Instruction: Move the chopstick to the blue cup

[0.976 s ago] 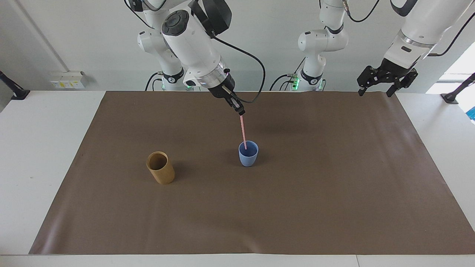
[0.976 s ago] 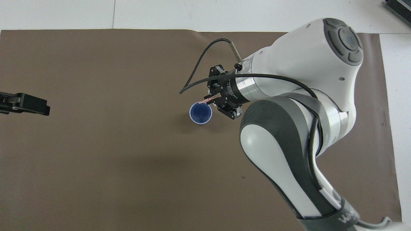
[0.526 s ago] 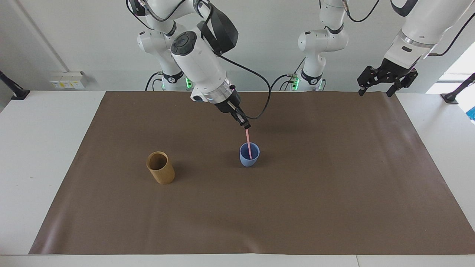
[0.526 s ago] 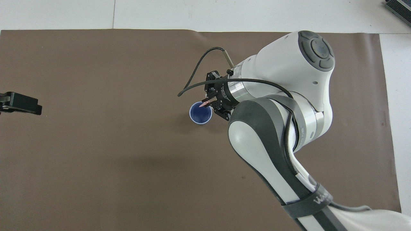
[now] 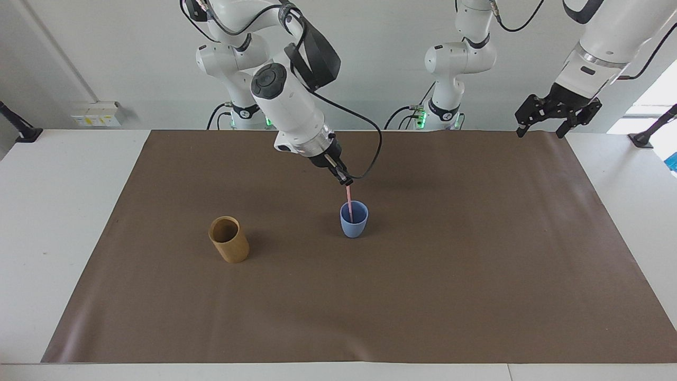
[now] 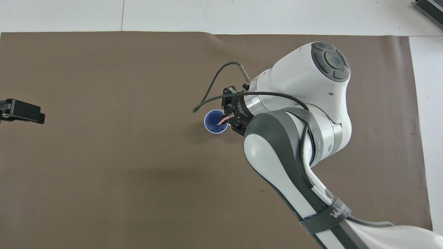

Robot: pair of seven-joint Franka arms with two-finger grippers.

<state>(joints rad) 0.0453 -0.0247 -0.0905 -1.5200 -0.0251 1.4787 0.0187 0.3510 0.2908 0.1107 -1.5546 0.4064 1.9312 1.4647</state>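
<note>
The light-blue cup (image 5: 354, 220) (image 6: 216, 121) stands upright near the middle of the brown mat. The pale pink chopstick (image 5: 349, 202) (image 6: 221, 121) points steeply down, its lower end inside the cup and its upper end pinched in my right gripper (image 5: 346, 181) (image 6: 226, 118), which is shut on it just above the cup's rim. My left gripper (image 5: 558, 112) (image 6: 21, 111) hangs open and holds nothing, waiting high over the mat's corner at the left arm's end.
A taller tan cylindrical cup (image 5: 228, 239) stands upright on the brown mat (image 5: 476, 275), toward the right arm's end, hidden under the arm in the overhead view. A black cable (image 6: 214, 77) loops off the right wrist.
The right gripper has come down over the blue cup, sinking the chopstick deeper into it and standing it more upright. The left gripper has drifted slightly outward.
</note>
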